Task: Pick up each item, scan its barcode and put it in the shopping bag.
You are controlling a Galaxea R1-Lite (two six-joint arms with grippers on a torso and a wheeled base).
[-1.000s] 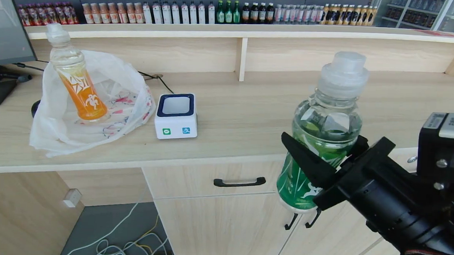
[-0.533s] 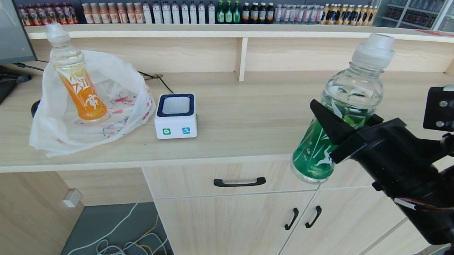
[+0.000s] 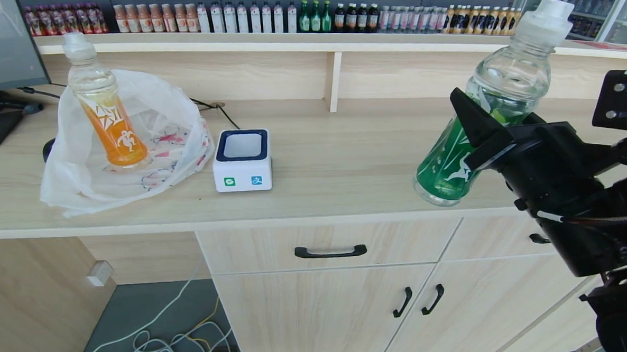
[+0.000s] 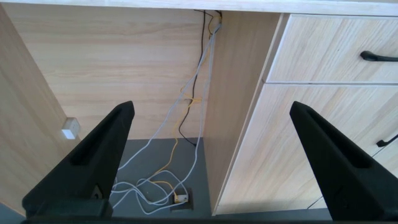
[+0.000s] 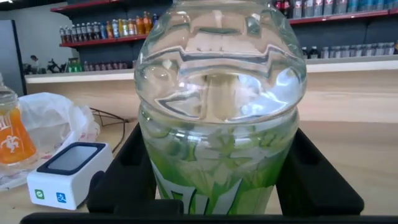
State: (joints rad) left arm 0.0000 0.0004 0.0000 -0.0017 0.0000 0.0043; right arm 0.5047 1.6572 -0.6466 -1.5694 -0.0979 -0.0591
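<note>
My right gripper is shut on a green-labelled bottle with a clear cap, held tilted above the counter's right front edge. The same green bottle sits between the black fingers in the right wrist view. An orange-labelled bottle stands upright inside the white plastic shopping bag at the counter's left. The white scanner box with a dark-rimmed top sits between the bag and the green bottle; the scanner and bag also appear in the right wrist view. My left gripper hangs open below the counter, facing the cabinet side.
A wooden counter has a raised back shelf lined with several drink bottles. A monitor stands at the far left. Below are a drawer handle and cabinet door handles. Cables lie on the floor.
My right gripper has carried the green bottle up and to the right, from in front of the drawers to above the counter's edge. The bag, orange bottle and scanner stay put.
</note>
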